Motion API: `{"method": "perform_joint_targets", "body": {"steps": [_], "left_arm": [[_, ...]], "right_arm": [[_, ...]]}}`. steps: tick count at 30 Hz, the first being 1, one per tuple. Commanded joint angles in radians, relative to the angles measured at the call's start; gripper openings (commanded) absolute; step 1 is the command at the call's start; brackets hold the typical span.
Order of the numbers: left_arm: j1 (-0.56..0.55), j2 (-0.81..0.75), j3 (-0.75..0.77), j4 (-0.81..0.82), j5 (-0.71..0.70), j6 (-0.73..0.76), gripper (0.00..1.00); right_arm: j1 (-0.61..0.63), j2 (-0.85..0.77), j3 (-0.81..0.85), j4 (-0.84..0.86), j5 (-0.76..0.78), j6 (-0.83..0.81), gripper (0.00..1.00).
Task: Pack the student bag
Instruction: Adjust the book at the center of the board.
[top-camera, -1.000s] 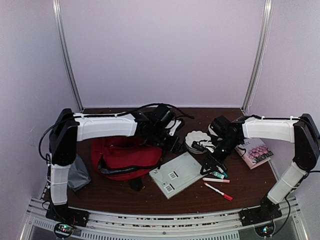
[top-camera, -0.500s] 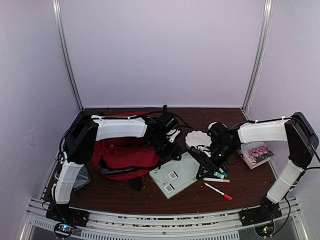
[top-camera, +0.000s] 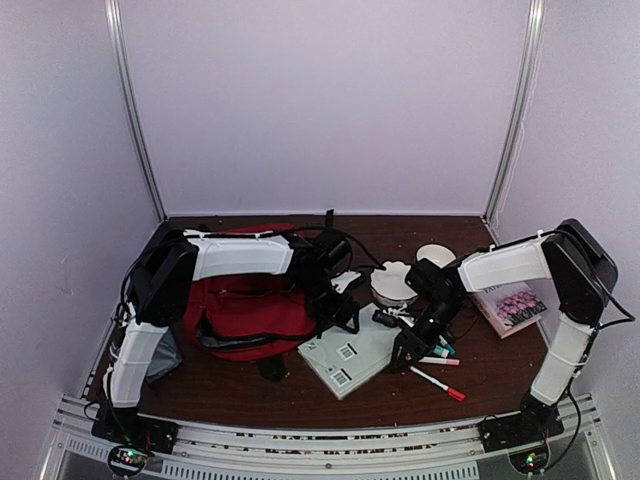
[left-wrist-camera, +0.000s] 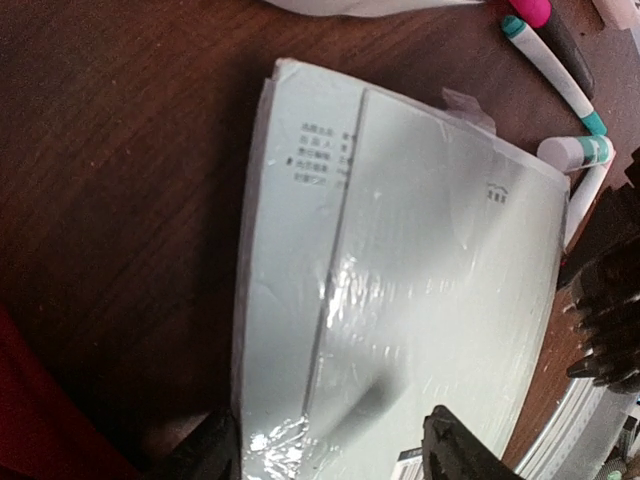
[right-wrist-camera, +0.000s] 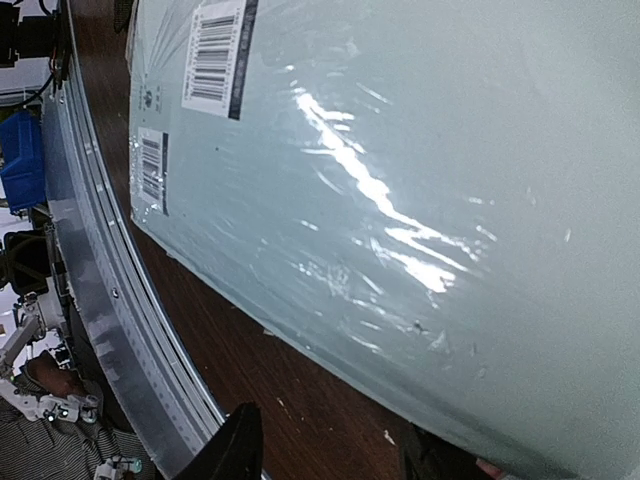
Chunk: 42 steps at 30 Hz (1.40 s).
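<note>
While the student bag (top-camera: 245, 312) lies on the left half of the table (top-camera: 230, 385), you have both pincers spread open and holding nothing, the left gripper (left-wrist-camera: 335, 445) over the left end of the pale shrink-wrapped package (top-camera: 352, 352) and the right gripper (right-wrist-camera: 335, 450) at its right edge.

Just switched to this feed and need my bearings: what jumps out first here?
The big red student bag lies at the table's left, beneath the left arm. The left pincer and right pincer both hang open over a pale shrink-wrapped book at centre. Loose markers lie to its right.
</note>
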Motion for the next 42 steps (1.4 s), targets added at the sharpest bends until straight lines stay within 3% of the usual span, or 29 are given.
{"method": "perform_joint_targets", "body": {"steps": [1, 9, 17, 21, 30, 36, 42], "left_arm": [[-0.022, -0.012, -0.025, -0.024, 0.086, 0.019, 0.63], [-0.059, -0.126, -0.095, 0.04, 0.119, -0.047, 0.56], [-0.07, -0.311, -0.245, 0.215, 0.088, -0.184, 0.53], [-0.086, -0.346, -0.252, 0.232, 0.062, -0.204, 0.52], [-0.093, -0.411, -0.336, 0.195, -0.086, -0.263, 0.54], [-0.092, -0.465, -0.443, 0.131, -0.301, -0.359, 0.55], [-0.11, -0.53, -0.576, 0.128, -0.334, -0.461, 0.62]], "right_arm": [[0.001, 0.034, 0.034, 0.02, 0.038, 0.016, 0.47], [-0.004, 0.056, 0.054, 0.057, 0.076, 0.052, 0.5], [-0.007, 0.067, 0.068, 0.087, 0.026, 0.058, 0.53], [-0.007, 0.079, 0.096, 0.127, -0.018, 0.086, 0.53], [0.015, 0.175, 0.247, 0.221, -0.046, 0.199, 0.53], [0.042, 0.235, 0.315, 0.256, -0.019, 0.241, 0.52], [0.042, 0.263, 0.307, 0.244, 0.004, 0.233, 0.53]]}}
